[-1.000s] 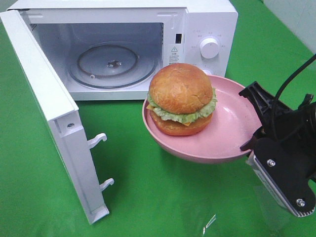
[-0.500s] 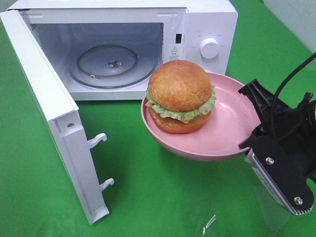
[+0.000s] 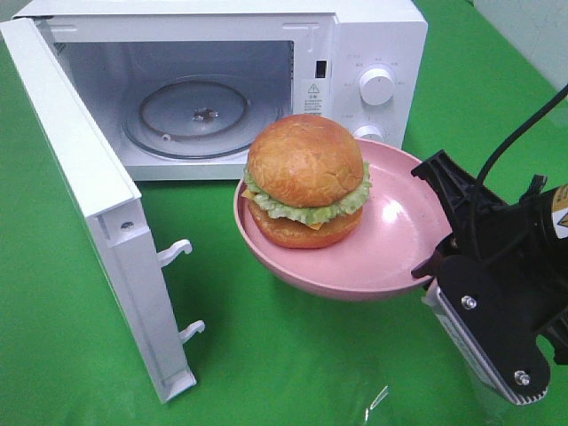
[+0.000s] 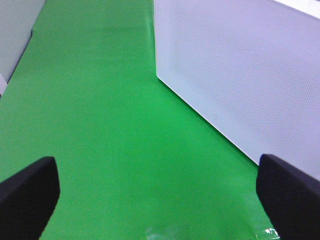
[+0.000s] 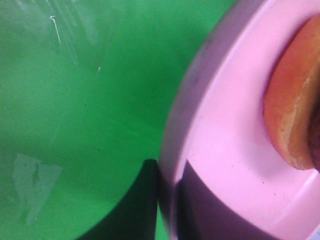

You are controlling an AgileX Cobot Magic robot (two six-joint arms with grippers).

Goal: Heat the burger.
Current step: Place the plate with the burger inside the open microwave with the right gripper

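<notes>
Burger [image 3: 306, 177] sits on the pink plate [image 3: 390, 244], which the right gripper [image 3: 437, 220] pinches by the rim, raised above the green bench [image 3: 293, 355] before the open microwave [image 3: 373, 35]. Left gripper [image 4: 160, 200] hangs spread wide over the bench beside the microwave door [image 4: 240, 75].

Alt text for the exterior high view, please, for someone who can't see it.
The right hand holds a pink plate by its rim above the green cloth, with a burger sitting on it, just in front of a white microwave. The microwave's door stands open on the left, showing the glass turntable inside.
</notes>
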